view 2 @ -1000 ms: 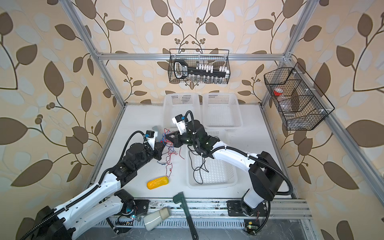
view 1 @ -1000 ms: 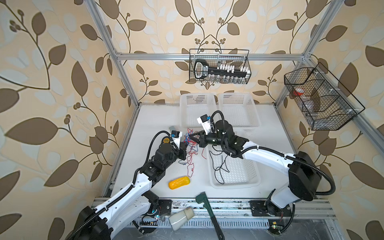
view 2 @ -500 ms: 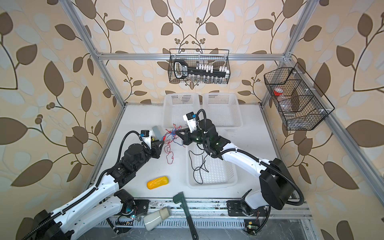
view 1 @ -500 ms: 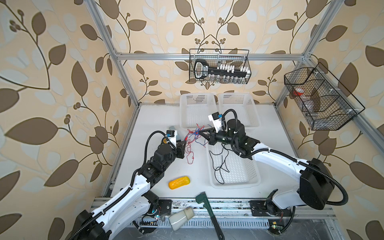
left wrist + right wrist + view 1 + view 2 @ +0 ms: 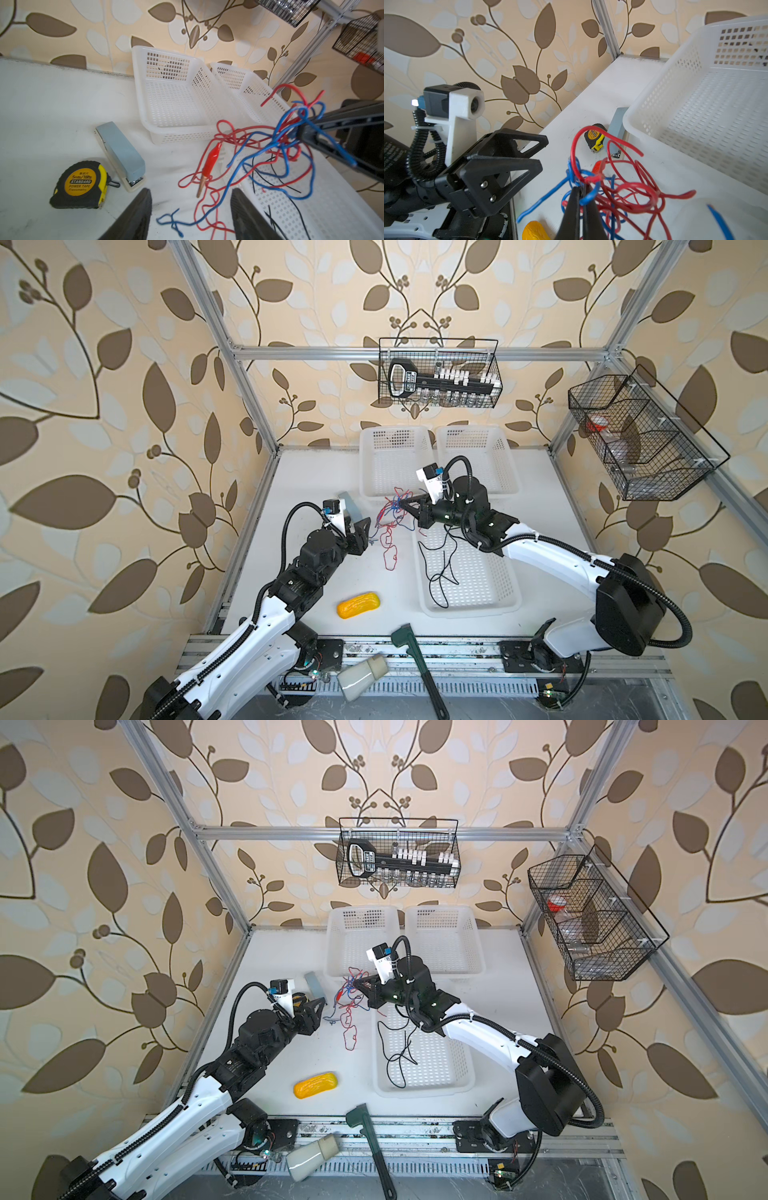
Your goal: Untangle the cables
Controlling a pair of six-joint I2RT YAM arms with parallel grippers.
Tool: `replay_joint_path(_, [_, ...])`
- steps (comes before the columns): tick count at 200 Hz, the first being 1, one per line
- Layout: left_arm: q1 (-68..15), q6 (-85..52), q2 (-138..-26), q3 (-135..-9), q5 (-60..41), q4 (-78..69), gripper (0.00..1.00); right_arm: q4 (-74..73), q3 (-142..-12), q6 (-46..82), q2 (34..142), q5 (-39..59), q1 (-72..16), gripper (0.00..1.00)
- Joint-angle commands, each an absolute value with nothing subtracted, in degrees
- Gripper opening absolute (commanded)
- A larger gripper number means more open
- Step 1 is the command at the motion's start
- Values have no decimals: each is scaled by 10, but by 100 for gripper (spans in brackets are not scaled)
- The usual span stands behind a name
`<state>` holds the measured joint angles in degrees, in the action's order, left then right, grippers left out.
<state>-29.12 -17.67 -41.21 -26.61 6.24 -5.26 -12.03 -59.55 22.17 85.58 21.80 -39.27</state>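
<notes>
Just beyond the long basket's (image 5: 513, 601) far end, in both top views, the right claw (image 5: 407, 503) is clenched on the cables (image 5: 392, 512). It holds the red-blue knot up off the surface (image 5: 316, 472), I judge so that loose strands hang free and can be picked off. Near that same end the left claw (image 5: 368, 534) is spread and grips nothing, close to the hanging red loop. Black strands lie apart from the knot in the long basket. The two back baskets (image 5: 395, 464) beyond it look empty.

From the left wrist, the left claw's fingers (image 5: 135, 216) stand apart, and a blue end hangs in the air, seen between them, probably the next pick. A red clip (image 5: 212, 158) dangles from the knot.

From the right wrist, the right claw's fingers (image 5: 571, 212) pinch blue and red strands together. The back basket seen beside them holds nothing.
</notes>
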Motion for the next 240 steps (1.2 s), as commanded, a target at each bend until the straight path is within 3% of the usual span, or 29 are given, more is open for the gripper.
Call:
replay_joint_path(1, [-286, -164, -408, -272, 0, -112, 68, -92, -630, 180, 870, 238, -414, 0])
replay_joint_path(45, [-286, -152, -430, -287, -78, -149, 68, -89, -641, 167, 886, 258, -431, 0])
replay_joint_path(97, [-286, -148, -451, -286, -114, -174, 54, -88, -646, 153, 888, 291, -437, 0])
replay_joint_path(137, [-287, -151, -461, -284, -157, -207, 50, -87, -647, 143, 887, 305, -443, 0])
replay_joint_path(154, [-286, -153, -463, -285, -167, -216, 43, -85, -648, 142, 889, 303, -445, 0])
replay_joint_path(199, [-286, -159, -454, -278, -168, -227, 10, -76, -646, 143, 892, 286, -445, 0])
replay_joint_path(222, [-286, -162, -447, -273, -160, -229, 0, -65, -647, 140, 891, 262, -444, 0])
replay_joint_path(240, [-286, -163, -443, -268, -153, -233, 0, -59, -647, 138, 891, 252, -445, 0])
